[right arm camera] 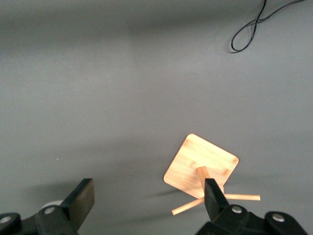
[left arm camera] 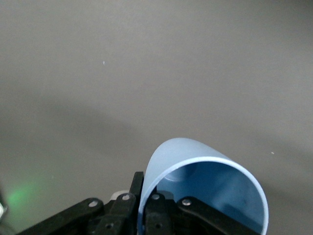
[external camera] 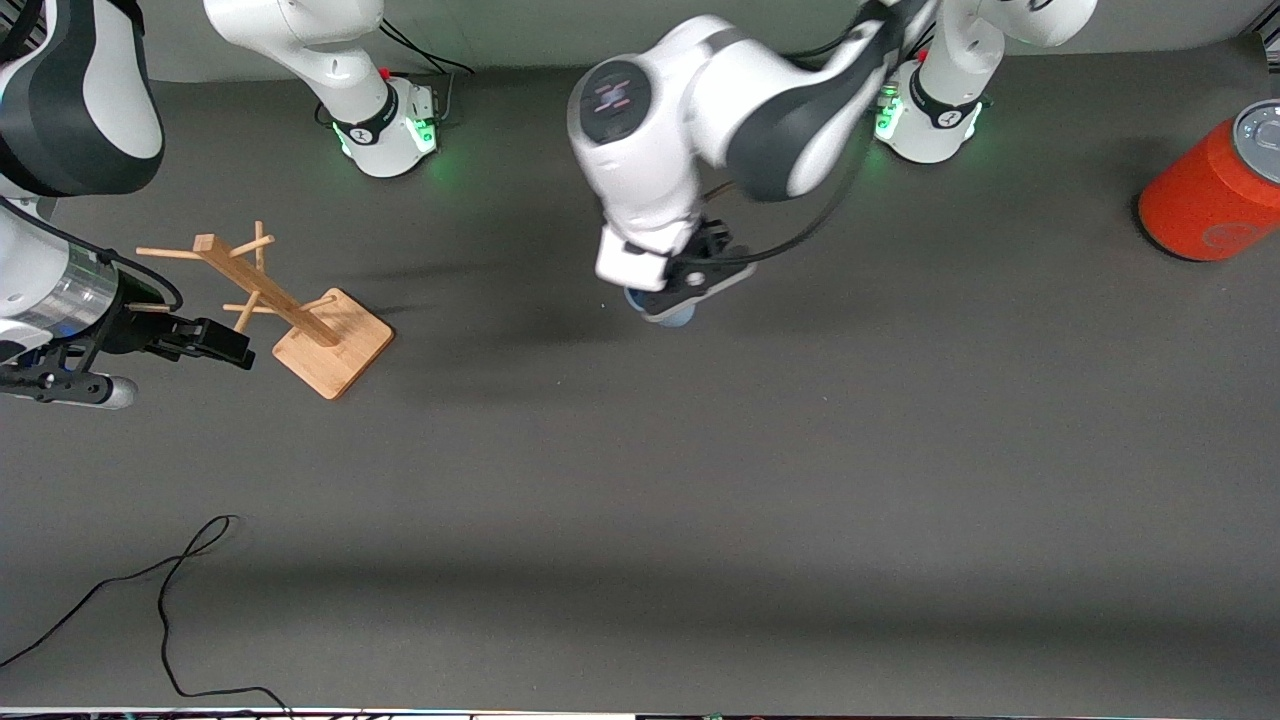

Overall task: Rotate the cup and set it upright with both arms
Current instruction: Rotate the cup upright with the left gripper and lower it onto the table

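Over the middle of the dark table (external camera: 760,480), left gripper (external camera: 690,285) clamped on the rim of the light-blue cup (left arm camera: 195,156), fingers (left arm camera: 155,205) pinching its wall, cup tipped sideways with open mouth visible. At the right arm's end, right gripper (right arm camera: 146,200) spread apart and waiting beside the wooden mug tree (external camera: 300,315); orange-red cylinder (external camera: 1215,195) at the left arm's end

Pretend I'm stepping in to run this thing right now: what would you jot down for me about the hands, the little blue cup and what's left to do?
Left gripper: over the middle of the table, shut on the light-blue cup, one finger inside the rim, one outside. The cup's mouth faces the wrist camera.
Right gripper: open, holding nothing, waiting at the right arm's end of the table beside the wooden peg stand.
Done: cup gripped by its wall.
Left: rotate it, likely bring in the right arm, and stand it upright.
The orange-red cylinder isn't involved.
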You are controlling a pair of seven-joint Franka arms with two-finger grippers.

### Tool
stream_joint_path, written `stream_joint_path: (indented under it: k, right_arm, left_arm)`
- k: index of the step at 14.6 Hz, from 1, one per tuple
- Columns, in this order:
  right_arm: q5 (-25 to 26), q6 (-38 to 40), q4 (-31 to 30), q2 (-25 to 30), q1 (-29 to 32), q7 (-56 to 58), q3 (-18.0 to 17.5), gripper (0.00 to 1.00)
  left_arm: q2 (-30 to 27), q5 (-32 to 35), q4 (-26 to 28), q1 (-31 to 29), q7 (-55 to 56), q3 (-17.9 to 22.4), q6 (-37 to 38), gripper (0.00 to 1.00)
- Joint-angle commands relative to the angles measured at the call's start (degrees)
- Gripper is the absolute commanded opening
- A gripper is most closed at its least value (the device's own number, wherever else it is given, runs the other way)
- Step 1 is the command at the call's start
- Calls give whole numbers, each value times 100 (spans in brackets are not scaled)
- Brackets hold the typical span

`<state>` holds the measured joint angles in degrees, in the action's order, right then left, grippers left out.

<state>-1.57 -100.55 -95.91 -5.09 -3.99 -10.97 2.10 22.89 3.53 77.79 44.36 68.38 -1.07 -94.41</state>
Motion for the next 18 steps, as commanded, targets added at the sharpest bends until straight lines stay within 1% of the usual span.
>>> stream_joint_path:
  k: [1, 2, 4, 6, 7, 9, 12, 13, 17, 18]
  right_arm:
    - [86, -184, -59, 61, -14, 7, 28, 100]
    - [130, -193, -42, 52, 21, 16, 10, 100]
    - [201, -193, -33, 87, 126, 25, -121, 100]
    - [209, -193, -50, 96, 232, 68, -174, 100]
    - [201, -193, -42, 96, 328, 95, -201, 100]
    - [201, -193, -59, 105, 539, 104, -464, 100]
    - [201, -193, -68, 87, 505, 104, -473, 100]
    - [209, -193, -77, 70, 505, 95, -473, 100]
    - [209, -176, -86, 78, 452, 95, -465, 100]
    - [209, -176, -86, 87, 452, 95, -473, 100]
  left_arm:
    - [-1514, -256, 2718, -287, -718, -34, -1566, 0]
    - [-1594, -370, 3115, -375, -982, -34, -2041, 0]
    - [-1455, -721, 3531, -516, -1526, -34, -2869, 0]
    - [-1114, -985, 3865, -534, -2046, -34, -3607, 0]
    - [-885, -1030, 3927, -534, -2187, -34, -3898, 0]
    - [-446, -1039, 3910, -464, -2189, -34, -4242, 0]
    - [12, -1039, 3902, -429, -2197, -43, -4742, 0]
    - [100, -1039, 3902, -429, -2189, -43, -4866, 0]
    - [206, -1021, 3893, -402, -2206, -43, -4920, 0]
    - [207, -1021, 3893, -402, -2206, -43, -4920, 21]
